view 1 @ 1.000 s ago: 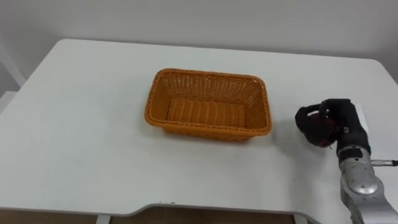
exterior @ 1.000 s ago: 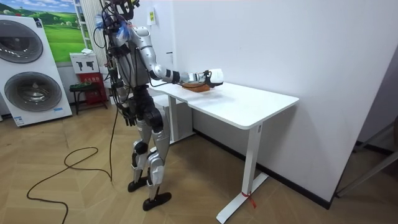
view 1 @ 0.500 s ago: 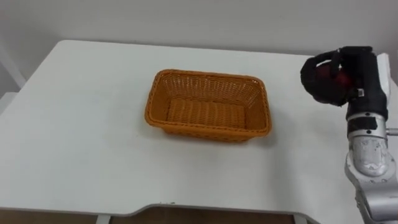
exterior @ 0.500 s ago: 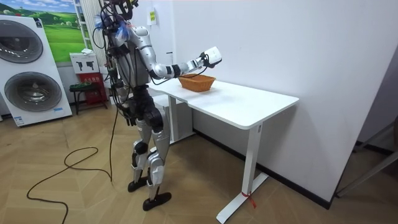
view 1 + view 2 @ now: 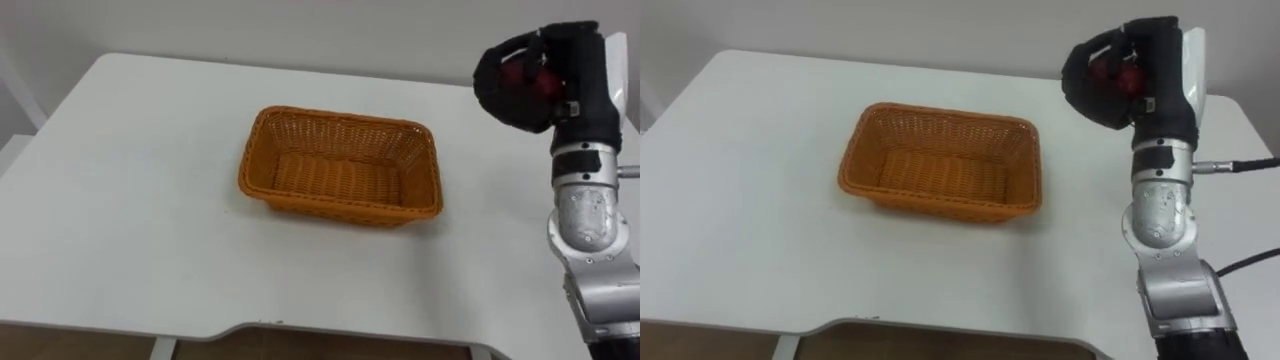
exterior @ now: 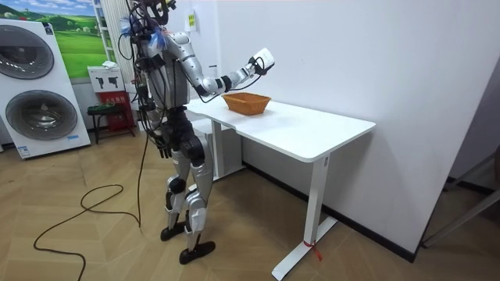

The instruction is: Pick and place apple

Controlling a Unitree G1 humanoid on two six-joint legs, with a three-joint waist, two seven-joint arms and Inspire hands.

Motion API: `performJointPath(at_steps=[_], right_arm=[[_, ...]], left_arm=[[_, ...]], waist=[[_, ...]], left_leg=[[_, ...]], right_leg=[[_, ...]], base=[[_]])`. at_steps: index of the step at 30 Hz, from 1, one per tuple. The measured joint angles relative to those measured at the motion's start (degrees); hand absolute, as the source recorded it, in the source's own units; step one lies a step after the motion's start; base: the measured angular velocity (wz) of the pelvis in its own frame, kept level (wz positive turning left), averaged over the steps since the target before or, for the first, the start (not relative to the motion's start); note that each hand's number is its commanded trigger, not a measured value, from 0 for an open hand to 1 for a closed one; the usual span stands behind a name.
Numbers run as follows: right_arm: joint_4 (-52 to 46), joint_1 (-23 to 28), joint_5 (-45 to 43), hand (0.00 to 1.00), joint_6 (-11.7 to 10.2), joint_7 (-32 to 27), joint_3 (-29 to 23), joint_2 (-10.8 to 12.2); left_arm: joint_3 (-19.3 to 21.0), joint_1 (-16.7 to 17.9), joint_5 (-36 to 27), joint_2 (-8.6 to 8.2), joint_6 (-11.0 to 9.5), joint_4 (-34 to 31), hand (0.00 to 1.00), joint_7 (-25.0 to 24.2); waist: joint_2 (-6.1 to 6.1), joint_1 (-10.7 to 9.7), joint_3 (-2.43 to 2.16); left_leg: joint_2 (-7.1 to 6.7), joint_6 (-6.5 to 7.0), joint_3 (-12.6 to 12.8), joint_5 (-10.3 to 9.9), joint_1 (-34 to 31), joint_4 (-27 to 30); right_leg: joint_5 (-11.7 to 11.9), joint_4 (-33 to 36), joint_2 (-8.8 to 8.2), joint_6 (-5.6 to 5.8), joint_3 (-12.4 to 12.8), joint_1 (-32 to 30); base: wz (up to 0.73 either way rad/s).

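Room view: the robot stands at the long side of a white table (image 6: 312,129) with slim metal legs, which is set against a plain wall. A white washing machine (image 6: 39,109) with a round door is at the room view's left. In the left eye view, the black right hand (image 5: 570,70) is up at the far right, clenched round a red apple (image 5: 522,72) that shows between its fingers. An oblong orange basket (image 5: 340,168) of woven wicker sits mid-table, and smooth bare tabletop lies between it and the hand.
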Motion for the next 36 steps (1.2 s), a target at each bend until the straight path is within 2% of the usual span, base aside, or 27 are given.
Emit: performJointPath(at_steps=[3,4,5,6,10,19,26,36], right_arm=[[-0.02,-0.96,-0.16,1.00,0.05,1.14,1.48,0.03],[-0.02,-1.67,-0.16,0.59,0.05,1.52,2.50,0.05],[-0.02,-2.30,-0.14,0.03,0.06,2.41,3.23,0.05],[-0.02,-2.60,-0.11,0.00,0.06,2.74,3.61,0.05],[-0.73,-3.57,0.35,0.00,0.08,4.95,5.61,0.09],[-1.91,-5.11,-0.14,0.00,0.85,8.22,7.73,0.12],[-1.93,-5.82,-0.14,0.00,1.13,9.27,7.74,0.13],[-1.93,-5.80,-0.34,0.00,1.14,9.71,7.72,0.15]], left_arm=[[-0.09,-0.31,-0.04,0.00,0.12,0.00,0.00,0.20],[-0.16,-0.45,-0.05,0.00,0.31,0.03,0.00,0.45],[-0.18,-0.46,-0.04,0.00,0.54,0.03,0.00,0.52],[-0.18,-0.47,-0.04,0.00,0.62,0.03,0.00,0.57],[-0.24,-0.49,-0.04,0.07,0.99,-0.02,0.00,1.01],[-0.55,-1.49,-0.04,0.11,1.32,0.00,0.00,-0.29],[-0.56,-1.50,-0.04,0.11,1.33,0.01,0.00,-1.31],[-0.60,-0.94,-0.05,0.12,1.36,0.02,0.00,-0.89]], waist=[[-0.29,1.16,-0.12],[-0.32,1.31,-0.07],[-0.30,1.39,-0.04],[-0.30,1.41,-0.04],[-0.15,2.63,0.15],[-0.63,4.38,0.03],[-1.04,4.42,0.11],[-0.54,3.85,0.34]], left_leg=[[0.00,0.00,-0.11,0.00,-0.23,0.00],[0.00,0.00,-0.21,0.00,-0.25,-0.02],[0.00,0.00,-0.37,0.00,-0.28,-0.04],[0.00,0.00,-0.44,0.00,-0.31,-0.06],[0.00,0.00,-0.34,0.00,-0.46,-0.12],[0.05,-0.01,-0.42,0.00,-0.53,-0.18],[0.03,-0.01,-0.41,0.00,-0.55,-0.10],[0.02,-0.01,-0.51,0.00,-0.43,0.07]], right_leg=[[0.00,0.00,0.00,0.00,-0.07,-0.19],[0.00,-0.06,0.01,0.00,-0.08,-0.18],[0.00,-0.14,0.03,0.00,-0.04,-0.15],[0.00,-0.18,0.04,0.00,-0.02,-0.14],[0.07,-0.96,0.14,-0.09,0.05,0.13],[0.07,-1.03,0.16,-0.09,-0.01,0.10],[0.07,-1.03,0.14,-0.09,-0.03,0.29],[0.09,-1.02,0.13,-0.12,-0.07,0.55]], base=[[0.00],[0.00],[0.00],[0.00],[0.00],[0.00],[0.00],[0.00]])
